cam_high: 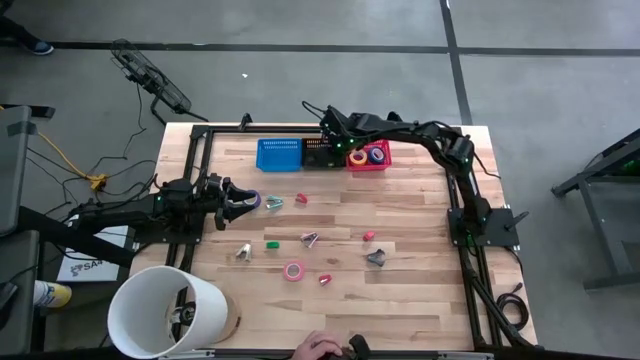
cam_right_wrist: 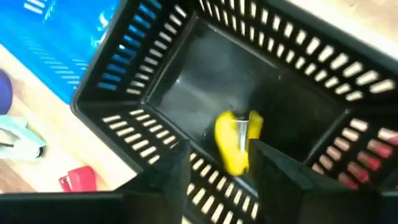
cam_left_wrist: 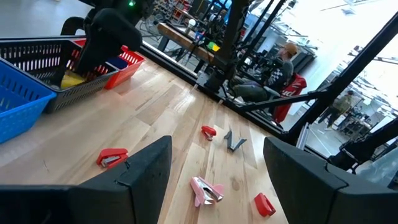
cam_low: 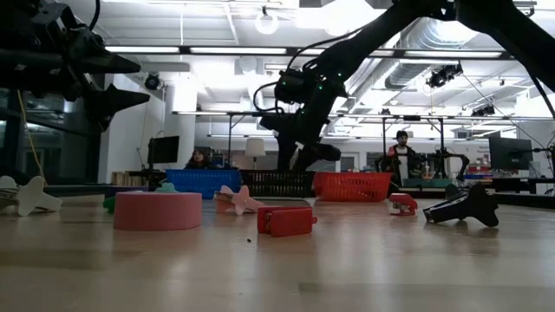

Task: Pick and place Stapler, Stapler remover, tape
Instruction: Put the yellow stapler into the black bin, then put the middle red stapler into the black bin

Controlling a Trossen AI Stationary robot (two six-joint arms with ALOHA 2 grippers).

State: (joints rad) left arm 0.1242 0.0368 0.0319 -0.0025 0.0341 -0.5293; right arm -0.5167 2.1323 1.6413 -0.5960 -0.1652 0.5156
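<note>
Yellow plastic stapler point(cam_right_wrist: 235, 144) lies in the black slotted basket point(cam_right_wrist: 292, 106), visible in both wrist views; right tool point(cam_right_wrist: 219, 163) spread above it.

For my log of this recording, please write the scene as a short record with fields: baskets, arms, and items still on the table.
baskets: blue basket, black basket and red basket in a row at the table's far edge
black basket contents: one yellow stapler
red basket contents: tape rolls
right gripper: open, over the black basket
left gripper: open, raised over the table's left side
on table: pink tape, red staplers, black stapler remover, other small items
</note>
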